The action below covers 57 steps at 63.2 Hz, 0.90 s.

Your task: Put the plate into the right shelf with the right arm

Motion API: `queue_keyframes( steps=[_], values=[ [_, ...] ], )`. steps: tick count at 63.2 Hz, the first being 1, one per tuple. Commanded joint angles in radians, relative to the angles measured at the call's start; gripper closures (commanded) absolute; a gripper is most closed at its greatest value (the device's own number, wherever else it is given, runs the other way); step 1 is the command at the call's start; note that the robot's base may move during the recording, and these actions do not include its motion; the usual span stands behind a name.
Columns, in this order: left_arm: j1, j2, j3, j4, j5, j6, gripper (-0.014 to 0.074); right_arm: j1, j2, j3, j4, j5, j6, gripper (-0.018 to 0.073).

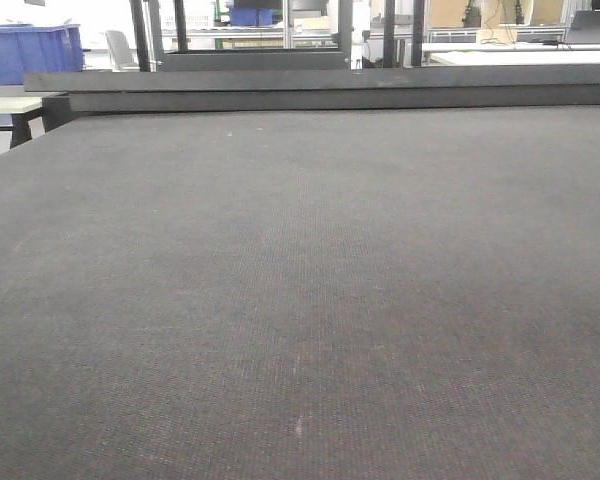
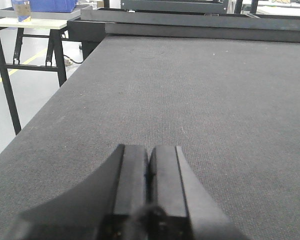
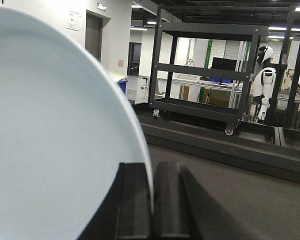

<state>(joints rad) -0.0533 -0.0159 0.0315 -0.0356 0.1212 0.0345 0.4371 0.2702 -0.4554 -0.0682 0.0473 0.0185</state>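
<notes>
Right end effector (image 3: 152, 172): clamped on plate (image 3: 55, 140) rim.
Left end effector (image 2: 149, 156): closed, empty, above surface (image 2: 190, 90).
Bin (image 1: 30, 50): blue, far left, contents hidden.

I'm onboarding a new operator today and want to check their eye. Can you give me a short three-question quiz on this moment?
1. Multiple choice: what does the right gripper clamp? A) the rim of the plate B) a cup C) nothing
2. True or false: the left gripper is open.
3. Fill in: the black wheeled cart beyond the table has ___ shelves.
Key: 1 A; 2 false; 3 three.
</notes>
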Motion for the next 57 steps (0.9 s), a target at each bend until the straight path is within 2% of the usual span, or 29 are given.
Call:
queue_keyframes(
  steps=[1, 57],
  values=[
    [0.003, -0.006, 0.010, -0.006, -0.086, -0.003, 0.0643, -0.001, 0.013, -0.030, -0.008, -0.097, 0.002, 0.0505],
    [0.003, -0.006, 0.010, -0.006, -0.086, -0.003, 0.0643, -0.001, 0.013, -0.030, -0.008, -0.097, 0.002, 0.0505]
  ],
)
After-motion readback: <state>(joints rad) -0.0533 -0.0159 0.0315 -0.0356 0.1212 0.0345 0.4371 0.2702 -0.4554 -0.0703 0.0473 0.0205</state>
